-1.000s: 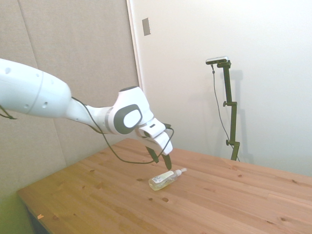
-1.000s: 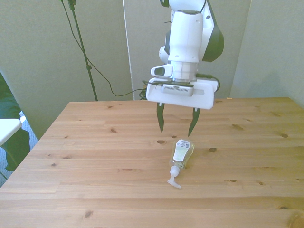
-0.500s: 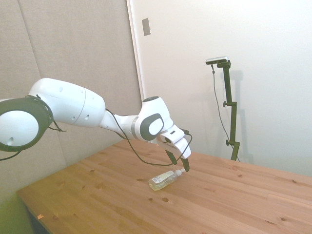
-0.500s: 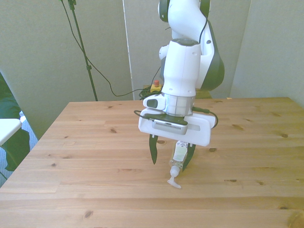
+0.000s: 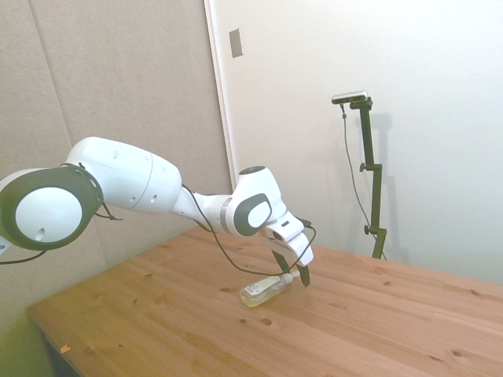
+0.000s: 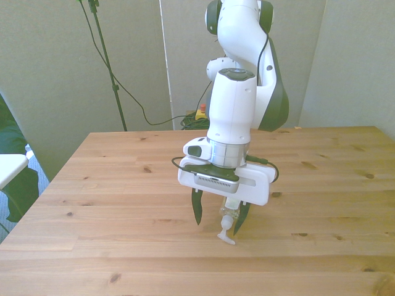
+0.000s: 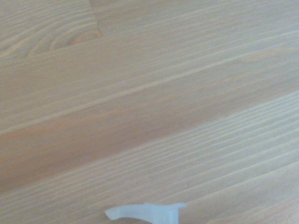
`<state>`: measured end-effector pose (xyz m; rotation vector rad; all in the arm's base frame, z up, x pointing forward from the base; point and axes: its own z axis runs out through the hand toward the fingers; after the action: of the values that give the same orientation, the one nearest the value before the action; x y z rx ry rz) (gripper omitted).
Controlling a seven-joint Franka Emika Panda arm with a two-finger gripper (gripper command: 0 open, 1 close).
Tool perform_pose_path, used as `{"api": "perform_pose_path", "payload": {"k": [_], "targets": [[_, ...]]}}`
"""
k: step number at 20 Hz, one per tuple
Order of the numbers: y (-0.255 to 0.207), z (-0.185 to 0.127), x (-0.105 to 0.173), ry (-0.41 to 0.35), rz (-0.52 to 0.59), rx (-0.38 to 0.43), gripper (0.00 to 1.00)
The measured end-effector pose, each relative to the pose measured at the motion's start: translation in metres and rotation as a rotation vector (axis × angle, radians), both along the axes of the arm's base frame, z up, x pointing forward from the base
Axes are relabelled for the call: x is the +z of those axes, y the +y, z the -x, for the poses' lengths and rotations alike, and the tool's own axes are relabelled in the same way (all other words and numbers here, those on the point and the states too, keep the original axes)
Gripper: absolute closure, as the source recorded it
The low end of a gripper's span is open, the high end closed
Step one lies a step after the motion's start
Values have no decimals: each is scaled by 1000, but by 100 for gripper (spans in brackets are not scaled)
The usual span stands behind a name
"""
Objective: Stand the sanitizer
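Note:
The sanitizer (image 5: pixel 262 290) lies on its side on the wooden table (image 5: pixel 377 330), a slim clear bottle of yellowish liquid with its white pump nozzle (image 6: pixel 225 237) toward the near edge in the front view. My gripper (image 6: pixel 219 214) is open and low over the bottle's neck, one finger on each side of it. The gripper's hand hides most of the bottle body in the front view. In the side view the gripper (image 5: pixel 292 273) hangs over the nozzle end. The wrist view shows only the nozzle (image 7: pixel 145 212) on blurred wood.
Dark shapes and a white surface (image 6: pixel 9 165) sit beyond the table at the front view's left. Cables and a red button (image 6: pixel 202 110) lie behind the table. Walls stand close behind the table in the side view.
The open gripper has travelled from behind the bottle's base along it to the pump end and come down lower. The bottle has not moved.

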<state>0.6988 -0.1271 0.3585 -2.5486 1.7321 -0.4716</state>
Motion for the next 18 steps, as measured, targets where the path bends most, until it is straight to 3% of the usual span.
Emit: {"api": "perform_pose_path", "payload": {"k": [18], "targets": [[-7, -3, -8, 10, -42, -38, 100]]}}
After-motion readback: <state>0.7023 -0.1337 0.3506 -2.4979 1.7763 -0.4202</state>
